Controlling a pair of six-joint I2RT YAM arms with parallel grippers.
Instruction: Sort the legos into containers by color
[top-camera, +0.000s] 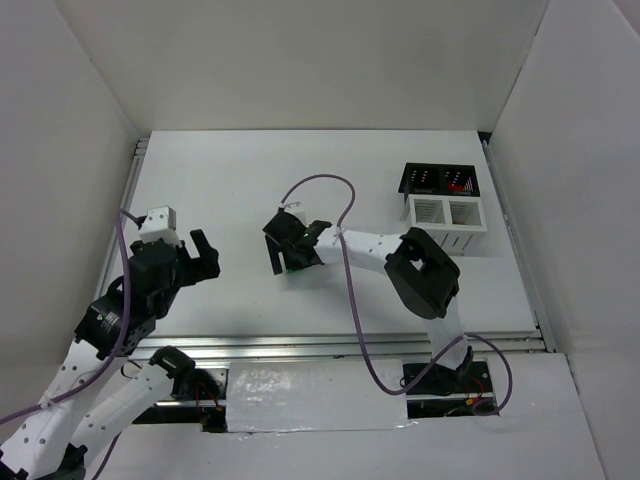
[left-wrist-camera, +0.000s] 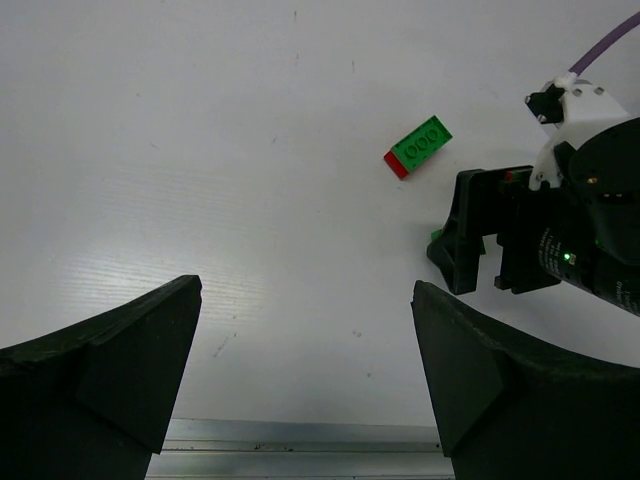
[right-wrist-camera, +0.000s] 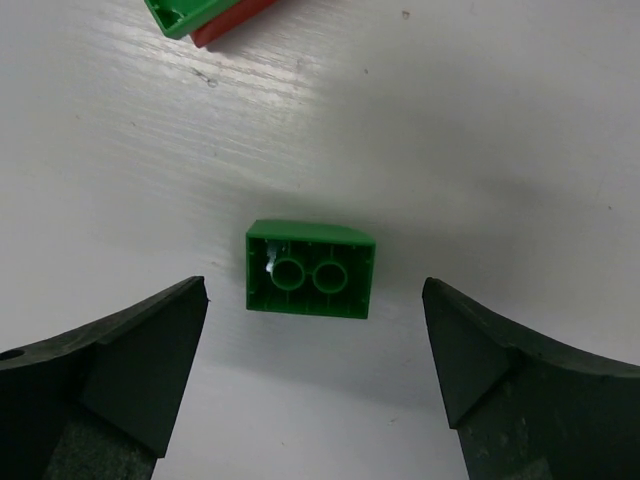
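A green lego (right-wrist-camera: 310, 270) lies upside down on the white table, its two underside tubes showing. My right gripper (right-wrist-camera: 315, 290) is open, hanging just above it with one finger on each side, not touching. It also shows in the top view (top-camera: 290, 260). A green lego stacked on a red one (left-wrist-camera: 419, 146) lies just beyond, and its corner shows in the right wrist view (right-wrist-camera: 200, 15). My left gripper (left-wrist-camera: 307, 290) is open and empty over bare table at the left (top-camera: 210, 257). The black container (top-camera: 440, 180) and the white container (top-camera: 447, 213) stand at the back right.
Something red shows in the right compartment of the black container (top-camera: 462, 184). A purple cable (top-camera: 350, 280) loops along the right arm. The table's metal front rail (left-wrist-camera: 300, 435) runs just below my left gripper. White walls enclose the table on three sides.
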